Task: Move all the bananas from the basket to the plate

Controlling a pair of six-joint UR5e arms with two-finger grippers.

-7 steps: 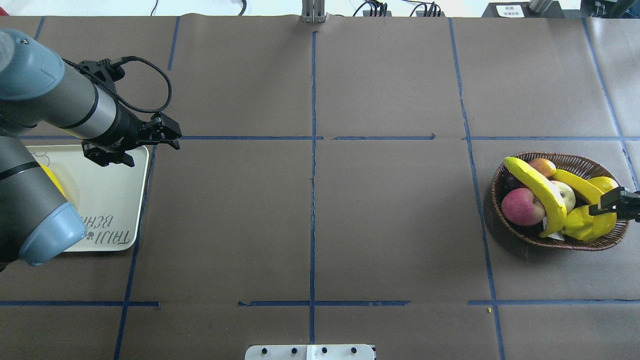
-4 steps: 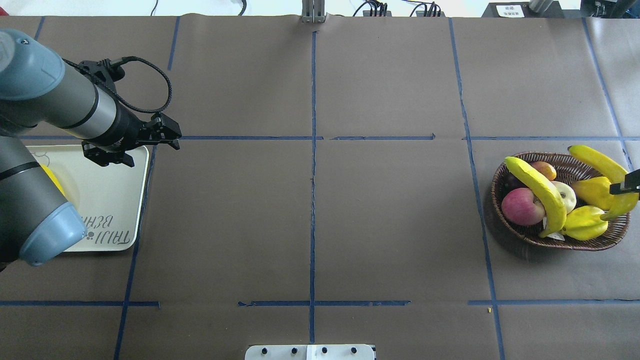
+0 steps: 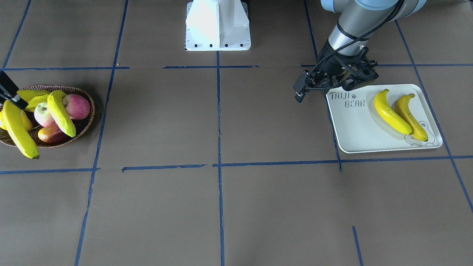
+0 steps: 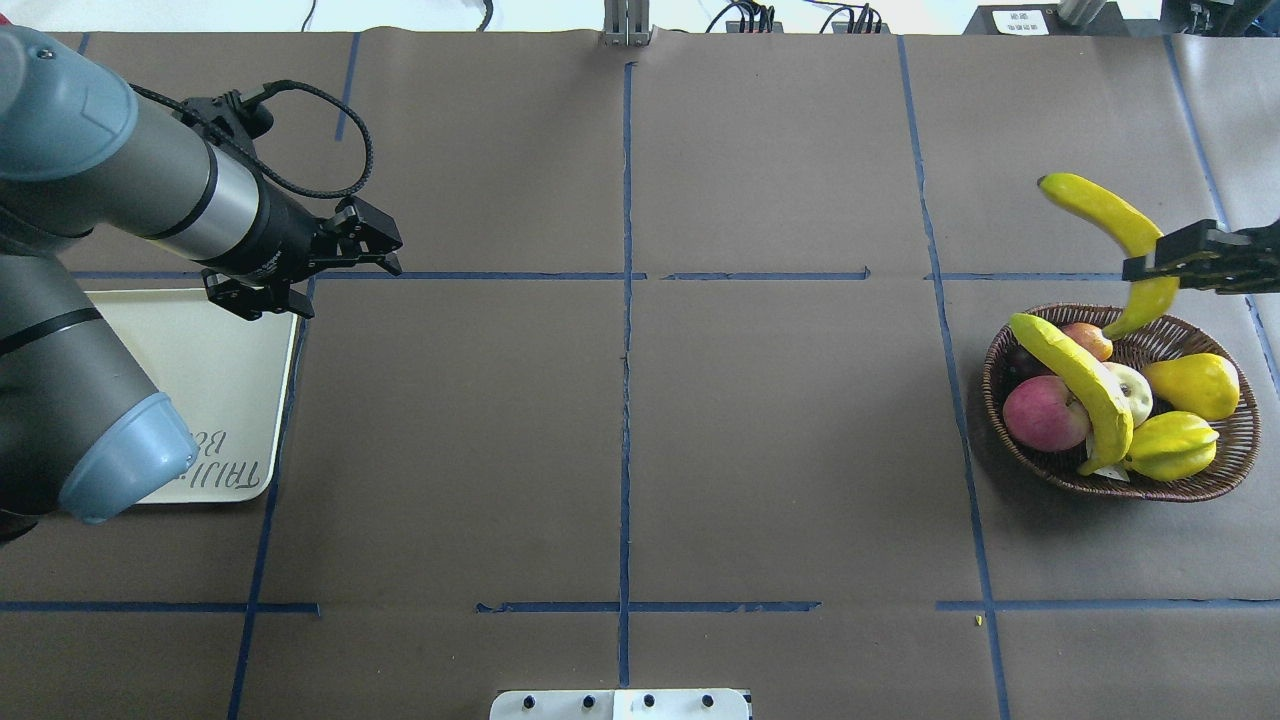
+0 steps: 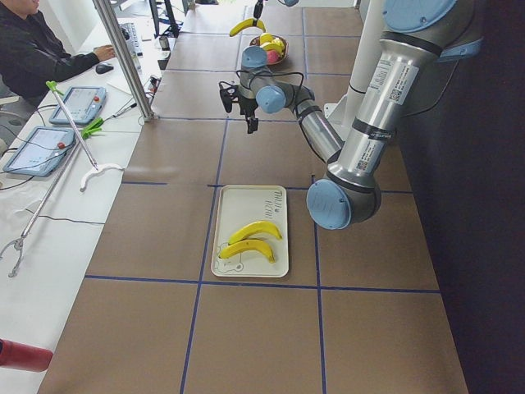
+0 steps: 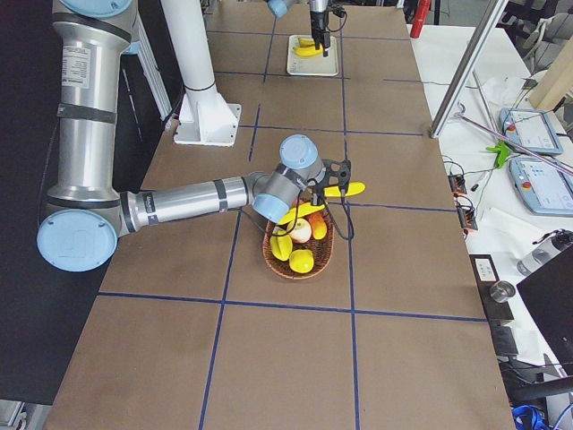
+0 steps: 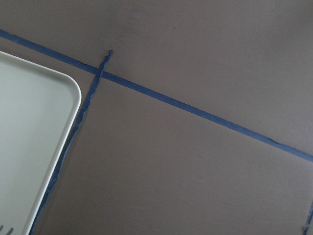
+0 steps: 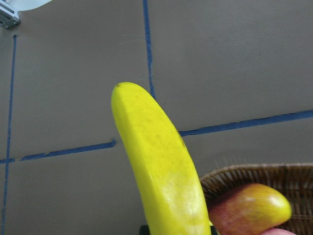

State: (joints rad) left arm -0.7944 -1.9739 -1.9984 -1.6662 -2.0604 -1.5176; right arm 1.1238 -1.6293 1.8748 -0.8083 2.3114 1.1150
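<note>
Brown paper covers the counter; our right gripper clenches a long yellow banana above the brown wicker basket; next we must carry it to the white rimmed plate.

Plate: at the robot's left end of the worktop; two bananas lie side by side on it.
Basket: at the right end; one banana lies across an apple inside.
Fourth banana: in the right gripper, above the basket's far rim.
Left gripper: just past the plate's far inner corner.
</note>
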